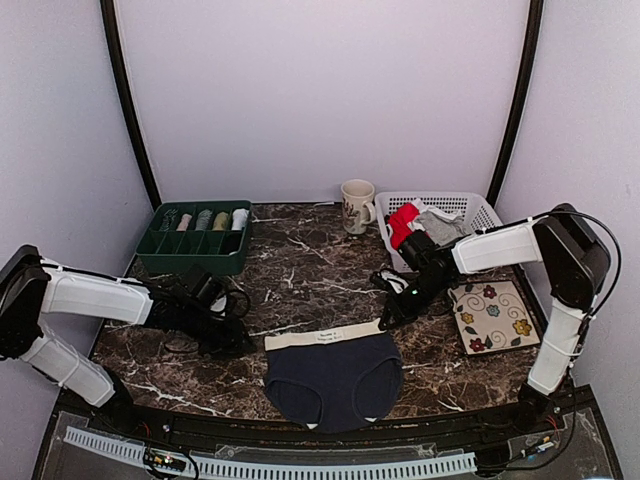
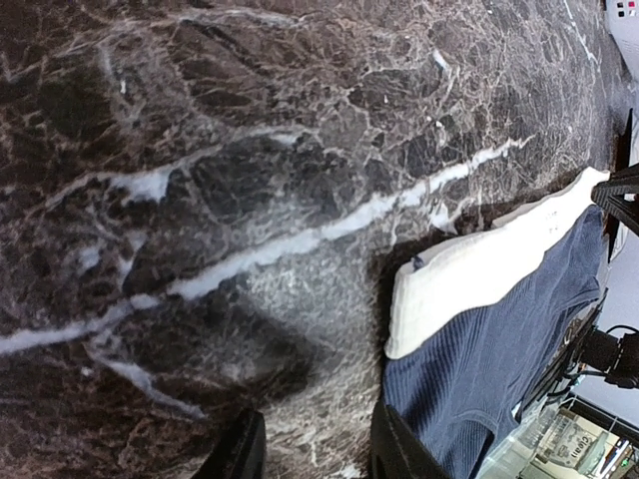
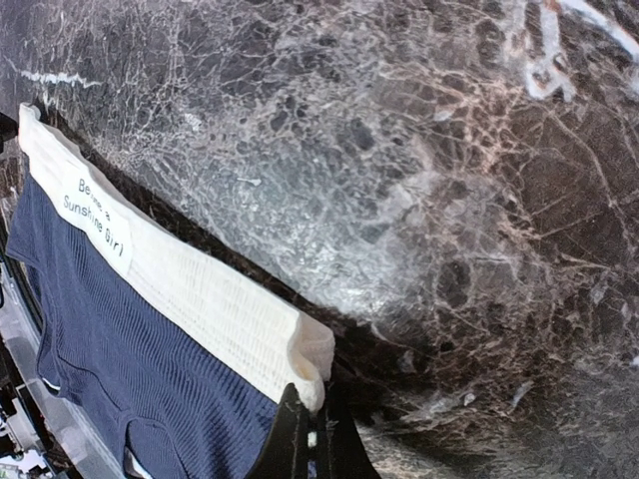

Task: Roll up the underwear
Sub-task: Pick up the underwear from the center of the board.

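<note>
1. Plainly, the navy underwear (image 1: 333,378) is light, limp ribbed cloth. It lies flat at the near middle of the counter (image 1: 300,270), with its cream waistband (image 1: 322,336) turned to the far side.
2. It should crease and drag rather than slide as one piece, so I judge that a roll needs both ends led evenly. The waistband is the thickest, firmest edge, and its two corners are the natural places to pinch.
3. The right tool (image 3: 308,439) is closed down on the waistband's right corner, with the cream edge bunched at its tips.
4. The left tool (image 2: 315,451) stands partly open over bare counter just beside the waistband's left corner, with nothing between its fingers.
5. Both arms reach low and inward, wrists tipped down toward the counter, one at each end of the waistband.
6. A red garment (image 1: 403,222) and a grey garment (image 1: 440,225) sit in the white basket (image 1: 440,197) at the far right, side by side.
</note>
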